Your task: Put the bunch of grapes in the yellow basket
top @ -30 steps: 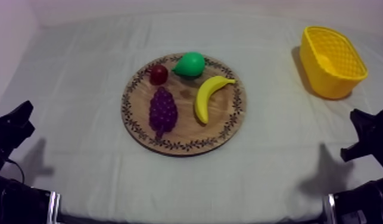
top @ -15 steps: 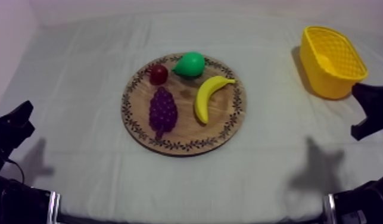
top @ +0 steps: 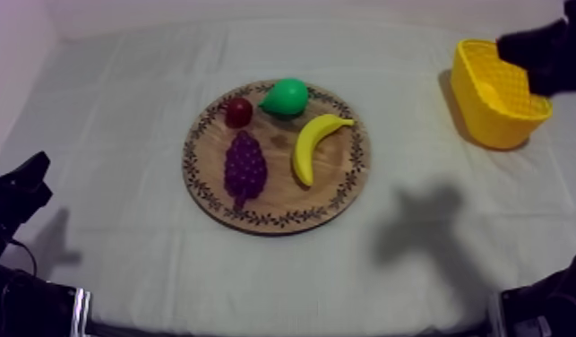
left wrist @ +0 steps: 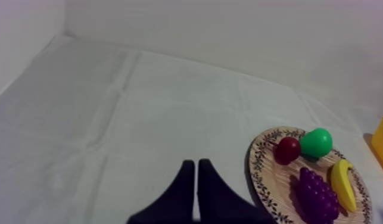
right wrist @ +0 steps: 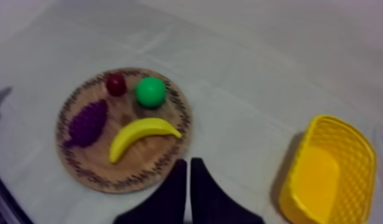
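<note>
The purple bunch of grapes (top: 245, 167) lies on the left half of the round wooden board (top: 278, 199), with nothing holding it. The yellow basket (top: 500, 90) stands at the far right. My right gripper (top: 517, 47) hangs high above the basket's far rim. In the right wrist view its fingers (right wrist: 189, 179) lie together, shut on nothing, above the cloth between the board (right wrist: 104, 162) and the basket (right wrist: 327, 173), well away from the grapes (right wrist: 87, 123). My left gripper (top: 33, 172) rests low at the left, its wedge (left wrist: 196, 182) shut, left of the grapes (left wrist: 317, 193).
Sharing the board are a banana (top: 313, 146), a green pear (top: 286, 96) and a small red fruit (top: 238, 112). The right arm's shadow (top: 425, 224) falls on the cloth right of the board. Bare cloth surrounds the board on all sides.
My right arm has risen from the lower right edge to the upper right, over the basket. Its shadow has slid left toward the board. The left arm and the fruit have stayed put.
</note>
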`<state>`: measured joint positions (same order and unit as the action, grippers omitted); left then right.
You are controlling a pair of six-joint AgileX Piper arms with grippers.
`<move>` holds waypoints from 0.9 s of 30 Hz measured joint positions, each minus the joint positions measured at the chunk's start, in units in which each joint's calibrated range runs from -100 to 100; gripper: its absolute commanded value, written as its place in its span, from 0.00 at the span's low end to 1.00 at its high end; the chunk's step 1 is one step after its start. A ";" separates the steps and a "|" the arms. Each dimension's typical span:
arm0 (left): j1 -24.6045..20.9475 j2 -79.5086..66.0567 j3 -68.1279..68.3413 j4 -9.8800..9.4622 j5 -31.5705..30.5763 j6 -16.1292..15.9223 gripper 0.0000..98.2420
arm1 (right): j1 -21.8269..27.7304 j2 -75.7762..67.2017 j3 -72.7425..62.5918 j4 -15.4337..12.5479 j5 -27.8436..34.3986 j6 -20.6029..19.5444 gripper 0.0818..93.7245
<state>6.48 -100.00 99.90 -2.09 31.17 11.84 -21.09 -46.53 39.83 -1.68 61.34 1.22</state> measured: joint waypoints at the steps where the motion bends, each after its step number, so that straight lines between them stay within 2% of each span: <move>1: 0.00 0.00 0.00 0.00 0.00 0.00 0.00 | -0.87 1.98 -2.78 -0.11 1.26 -0.99 0.00; 6: 0.00 0.00 0.00 0.00 0.00 0.00 0.00 | -4.69 10.26 -14.19 -0.19 6.32 -5.28 0.00; 18: 0.00 0.00 0.00 0.00 0.00 0.00 0.00 | -14.29 28.33 -34.94 4.61 19.58 -14.94 0.00; 27: 0.00 0.00 0.00 0.00 0.00 0.00 0.00 | -20.42 43.14 -52.26 7.75 32.21 -21.97 0.00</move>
<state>6.48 -100.00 99.90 -2.09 31.17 11.84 -41.51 -3.38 -12.43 6.07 93.55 -20.75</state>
